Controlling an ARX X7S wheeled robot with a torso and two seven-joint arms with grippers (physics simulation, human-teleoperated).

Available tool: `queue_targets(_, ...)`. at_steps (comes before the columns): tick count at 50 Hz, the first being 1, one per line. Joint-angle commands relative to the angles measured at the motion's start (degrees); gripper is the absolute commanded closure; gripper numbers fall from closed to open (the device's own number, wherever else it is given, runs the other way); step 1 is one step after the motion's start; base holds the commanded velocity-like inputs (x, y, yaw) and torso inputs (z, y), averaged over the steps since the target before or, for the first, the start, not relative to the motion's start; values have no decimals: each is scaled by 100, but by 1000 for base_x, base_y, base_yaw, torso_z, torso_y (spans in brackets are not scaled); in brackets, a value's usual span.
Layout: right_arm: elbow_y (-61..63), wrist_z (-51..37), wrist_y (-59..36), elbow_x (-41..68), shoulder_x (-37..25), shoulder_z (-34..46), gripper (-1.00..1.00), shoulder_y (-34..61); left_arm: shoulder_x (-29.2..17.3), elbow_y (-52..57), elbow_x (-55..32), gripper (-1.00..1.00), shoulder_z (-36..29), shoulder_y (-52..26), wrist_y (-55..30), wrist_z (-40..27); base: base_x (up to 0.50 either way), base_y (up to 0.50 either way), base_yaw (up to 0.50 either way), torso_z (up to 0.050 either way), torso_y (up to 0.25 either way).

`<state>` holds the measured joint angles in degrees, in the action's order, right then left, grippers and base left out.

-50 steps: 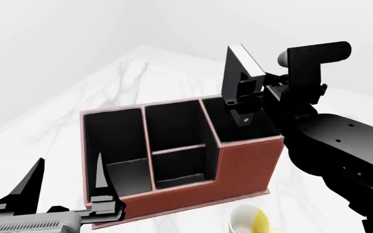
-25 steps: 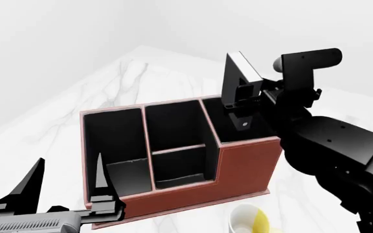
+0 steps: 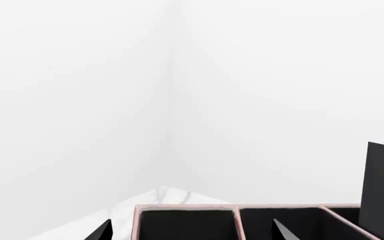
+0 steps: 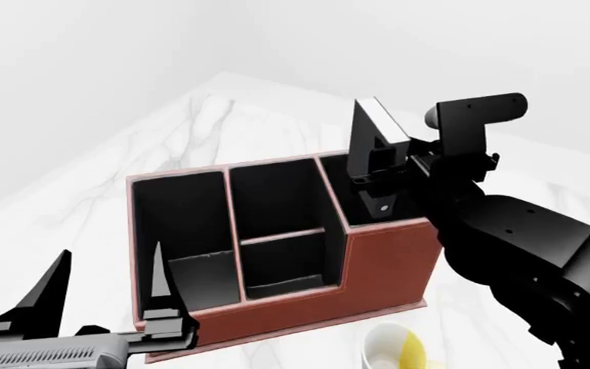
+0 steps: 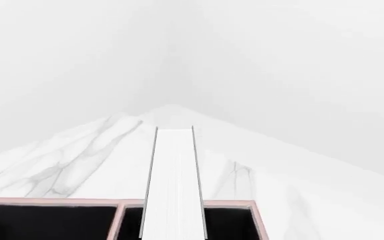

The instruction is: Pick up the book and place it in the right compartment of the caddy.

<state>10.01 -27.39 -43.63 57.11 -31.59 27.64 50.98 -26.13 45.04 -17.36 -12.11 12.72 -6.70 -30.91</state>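
- Your left jaws (image 4: 105, 288) stood spread apart, holding nothing, low at the near left corner of the caddy (image 4: 377, 265), their tips pointing up beside its front wall.
- Just beyond those jaws lay the wide sloped-wall section (image 4: 182, 231), and further right of it the divided middle section (image 4: 280, 223).
- The caddy sat on the white marble desk (image 4: 101, 169), with its black lining open to view in all three sections.
- Your right jaws (image 4: 375, 157) were pinching the book (image 4: 367, 131) at its lower part; it stood upright, slightly tilted, with most of it rising above them.
- The right compartment (image 4: 352, 200) lay directly beneath your right jaws, and the book's lower edge hung at about its rim; you could not tell whether it touched.
- In the right wrist view the book's white page edges (image 5: 173, 185) ran straight out from the jaws over the caddy's pink rim (image 5: 229, 203).
- A white-and-yellow mug (image 4: 398, 350) stood on the desk well below your right jaws, just in front of the caddy.
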Motion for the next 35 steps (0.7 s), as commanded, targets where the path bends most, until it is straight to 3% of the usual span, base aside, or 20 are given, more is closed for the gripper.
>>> queue_targets(1,-13,103,91,-315,5,-73,100,-48,-12,-10,-11,-100,-10,-7,10,-11,0,0,0,0,0)
queue_targets(35,-271,234,392,-474,49,-2,100,-305,-53,-10,0,-100,-48,5,46,-53,0,0,0,0,2)
